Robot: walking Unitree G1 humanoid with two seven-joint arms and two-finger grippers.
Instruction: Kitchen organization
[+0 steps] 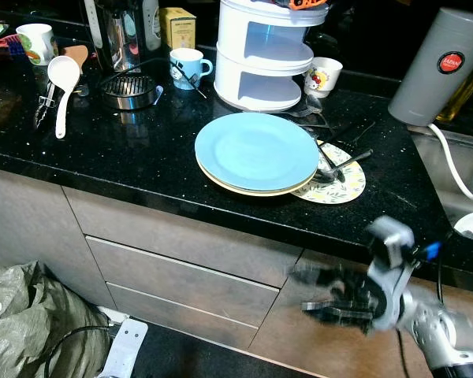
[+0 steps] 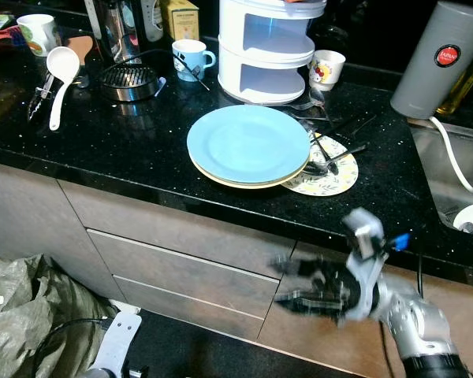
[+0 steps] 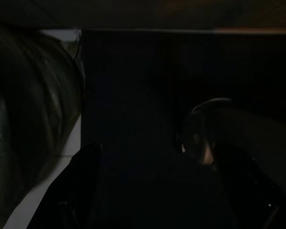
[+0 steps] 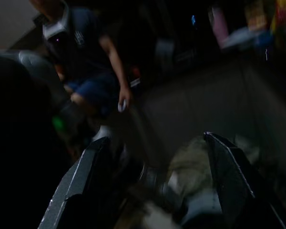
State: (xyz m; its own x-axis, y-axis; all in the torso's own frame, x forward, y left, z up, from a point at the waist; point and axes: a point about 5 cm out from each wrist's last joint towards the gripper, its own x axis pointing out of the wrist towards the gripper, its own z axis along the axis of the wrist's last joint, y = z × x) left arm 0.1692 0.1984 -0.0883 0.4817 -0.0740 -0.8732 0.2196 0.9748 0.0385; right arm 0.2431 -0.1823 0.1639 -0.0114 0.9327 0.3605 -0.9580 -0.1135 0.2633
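Note:
A light blue plate [image 1: 256, 150] lies on a cream plate on the black stone counter [image 1: 126, 161]. Beside it, a patterned plate [image 1: 343, 183] holds dark cutlery [image 1: 339, 164]. My right gripper [image 1: 311, 293] hangs open and blurred below the counter edge, in front of the cabinet drawers [image 1: 189, 276], holding nothing. In the right wrist view its two fingers [image 4: 81, 176] stand wide apart. My left arm [image 1: 124, 346] hangs idle low at the left, and its wrist view is very dark.
At the back stand a white tiered container [image 1: 264, 55], mugs [image 1: 188, 67], a white ladle [image 1: 63, 79] and a round metal grate [image 1: 128, 88]. A grey canister [image 1: 441, 67] stands by the sink [image 1: 457, 177]. A grey-green bag [image 1: 24, 323] lies on the floor. A person [image 4: 81, 57] sits nearby.

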